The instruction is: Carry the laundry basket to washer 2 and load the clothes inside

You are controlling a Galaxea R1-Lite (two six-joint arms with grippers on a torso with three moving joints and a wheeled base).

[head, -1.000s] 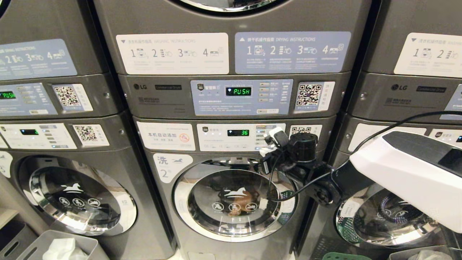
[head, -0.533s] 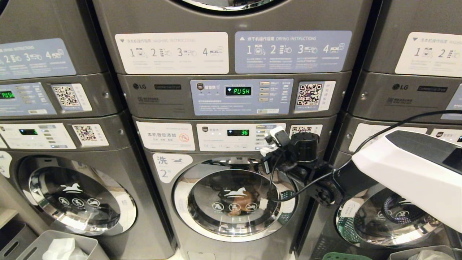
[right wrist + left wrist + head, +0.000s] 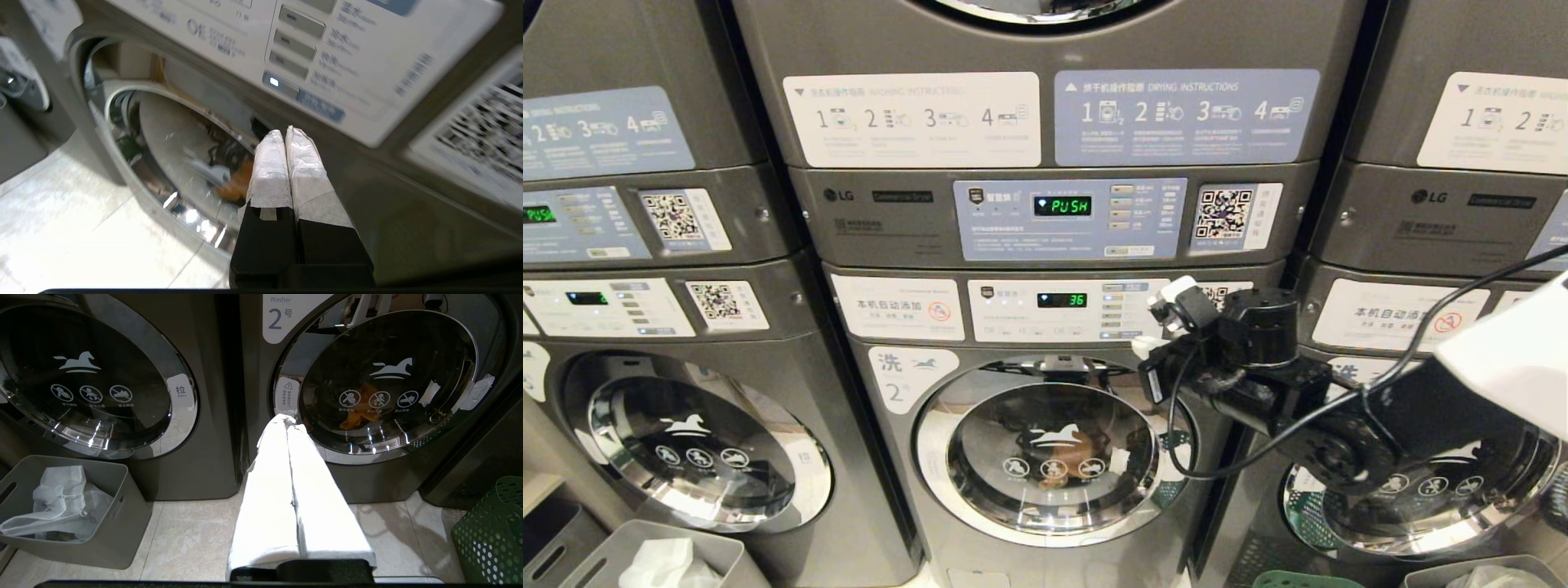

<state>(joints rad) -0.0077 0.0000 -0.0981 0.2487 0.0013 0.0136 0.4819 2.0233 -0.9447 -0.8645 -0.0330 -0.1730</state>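
Washer 2 (image 3: 1045, 441) stands in the middle of the row, with its round glass door (image 3: 388, 381) shut. A white label with a horse and a big 2 (image 3: 907, 376) sits at the door's upper left corner. Through the glass a bit of the clothes (image 3: 359, 410) shows — something yellow-orange lying inside the drum.

The right gripper (image 3: 1156, 322) is up in front of the washer's white button panel (image 3: 1066, 309), near the panel's right end, just above the door's top right edge. Its two white-wrapped fingers (image 3: 269, 171) are pressed flat together with nothing between them. Whether they touch the panel is hard to tell.

The left gripper (image 3: 288, 422) hangs low, pointing at the floor in front of washer 2 — its fingers are squeezed together too, and they hold nothing.

The laundry basket (image 3: 490, 531), green with round holes, stands on the floor to the right of washer 2. A grey bin (image 3: 69, 510) with a white bag (image 3: 57, 502) in it stands below the washer on the left.
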